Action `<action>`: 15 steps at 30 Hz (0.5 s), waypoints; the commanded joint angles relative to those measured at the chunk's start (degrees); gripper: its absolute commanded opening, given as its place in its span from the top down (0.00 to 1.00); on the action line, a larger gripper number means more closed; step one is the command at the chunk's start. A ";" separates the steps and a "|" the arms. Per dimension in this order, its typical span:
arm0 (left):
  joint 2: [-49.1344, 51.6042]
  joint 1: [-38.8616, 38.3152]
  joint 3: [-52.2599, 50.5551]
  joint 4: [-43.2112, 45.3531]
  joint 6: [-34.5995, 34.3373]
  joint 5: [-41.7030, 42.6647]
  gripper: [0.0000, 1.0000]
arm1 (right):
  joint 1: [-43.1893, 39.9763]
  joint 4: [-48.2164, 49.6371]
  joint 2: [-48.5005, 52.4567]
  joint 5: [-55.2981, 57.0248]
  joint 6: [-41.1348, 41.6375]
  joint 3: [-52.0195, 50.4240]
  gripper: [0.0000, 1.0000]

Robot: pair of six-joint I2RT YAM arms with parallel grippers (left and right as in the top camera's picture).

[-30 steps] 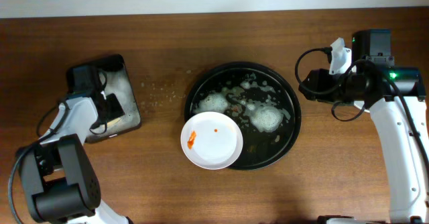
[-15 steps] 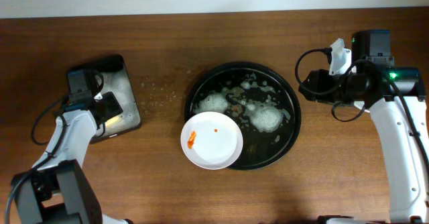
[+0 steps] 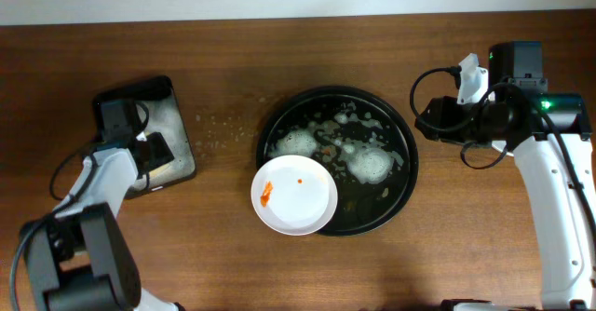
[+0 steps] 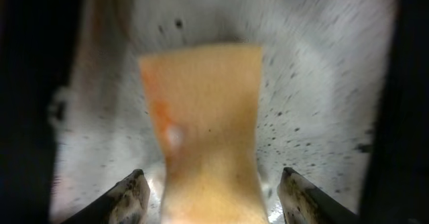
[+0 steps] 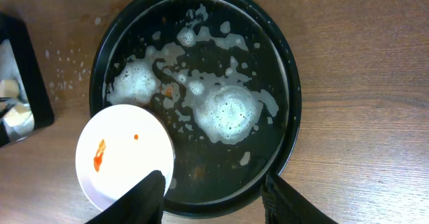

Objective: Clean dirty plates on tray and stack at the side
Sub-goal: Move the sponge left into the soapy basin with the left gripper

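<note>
One white plate (image 3: pixel 294 195) with an orange-red smear rests on the front-left rim of the black tray (image 3: pixel 402 176), half over the table. In the right wrist view the plate (image 5: pixel 124 153) and the tray (image 5: pixel 285 70) lie far below. Foam and two round sudsy patches cover the tray floor. My right gripper (image 5: pixel 214 197) hangs open and empty at the tray's right in the overhead view (image 3: pixel 426 117). My left gripper (image 4: pixel 211 184) is down in the tub, open, its fingers on either side of the yellow sponge (image 4: pixel 201 103) with gaps.
The black rectangular tub (image 3: pixel 182 115) with soapy water stands left of the tray, and shows at the left edge of the right wrist view (image 5: pixel 27 83). Small foam flecks (image 3: pixel 219 129) dot the wood between tub and tray.
My left arm has shifted slightly over the tub and its jaws have widened round the sponge. The right arm, the plate and the tray have not moved.
</note>
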 commanded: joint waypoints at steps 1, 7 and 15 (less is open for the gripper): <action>-2.14 0.24 -0.02 0.11 0.31 -1.33 0.41 | 0.39 -0.02 -0.44 0.68 -0.37 0.07 0.51; 2.93 0.24 -0.02 2.27 0.31 -2.14 0.44 | 0.39 -0.02 -0.44 0.68 -0.37 0.07 0.51; 4.17 0.24 0.00 3.96 0.31 -1.68 1.00 | 0.39 -0.02 -0.44 0.68 -0.37 0.07 0.51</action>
